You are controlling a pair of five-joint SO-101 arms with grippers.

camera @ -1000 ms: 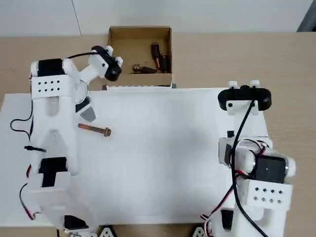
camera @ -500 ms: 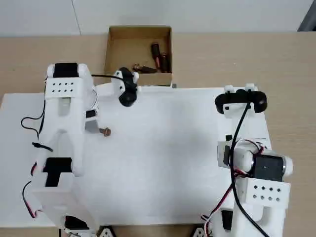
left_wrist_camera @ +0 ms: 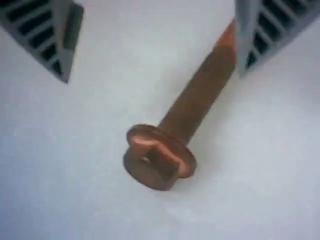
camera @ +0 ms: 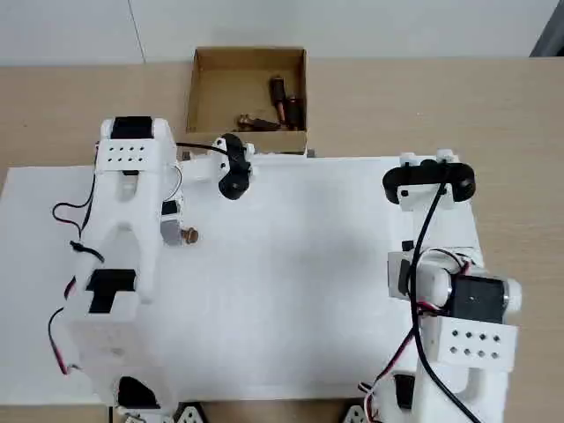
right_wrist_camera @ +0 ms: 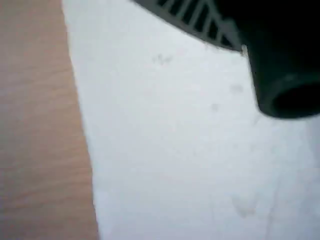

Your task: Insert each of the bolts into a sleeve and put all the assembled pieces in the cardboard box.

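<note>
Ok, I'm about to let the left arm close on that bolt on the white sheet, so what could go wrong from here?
1. The bolt lies slanted inside the open left tool, its tip right by one finger. Closing may catch only that end and swing the bolt out.
2. Its round shaft rests on the smooth sheet, so a nudge could roll it away.

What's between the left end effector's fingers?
The copper bolt, lying on the white sheet with its tip close beside one finger; the left wrist view shows it.
</note>
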